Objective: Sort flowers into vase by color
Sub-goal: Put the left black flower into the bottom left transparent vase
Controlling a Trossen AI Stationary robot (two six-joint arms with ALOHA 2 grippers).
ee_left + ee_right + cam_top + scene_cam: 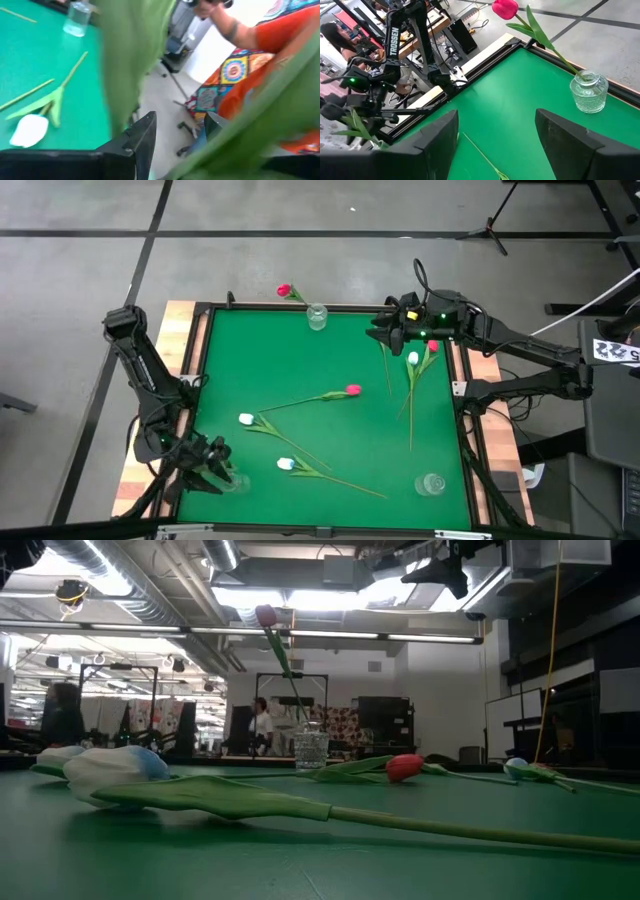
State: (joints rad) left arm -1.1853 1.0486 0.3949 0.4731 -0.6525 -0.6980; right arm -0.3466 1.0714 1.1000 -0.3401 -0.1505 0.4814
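Tulips (330,395) lie scattered on the green table (300,360): a pink one mid-table, white ones toward the near-left, more by the right edge. One pink tulip (506,8) stands in the far glass vase (588,92). The left gripper (212,463), jaws apart around green stems, hovers at the near-left vase (238,481); the right gripper (385,332) waits partly open at the far right.

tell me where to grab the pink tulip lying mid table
Grip the pink tulip on its bare stem behind the head, descending from above with fingers across the stem: it lies flat on the green mat, stem clear of neighbouring flowers there.
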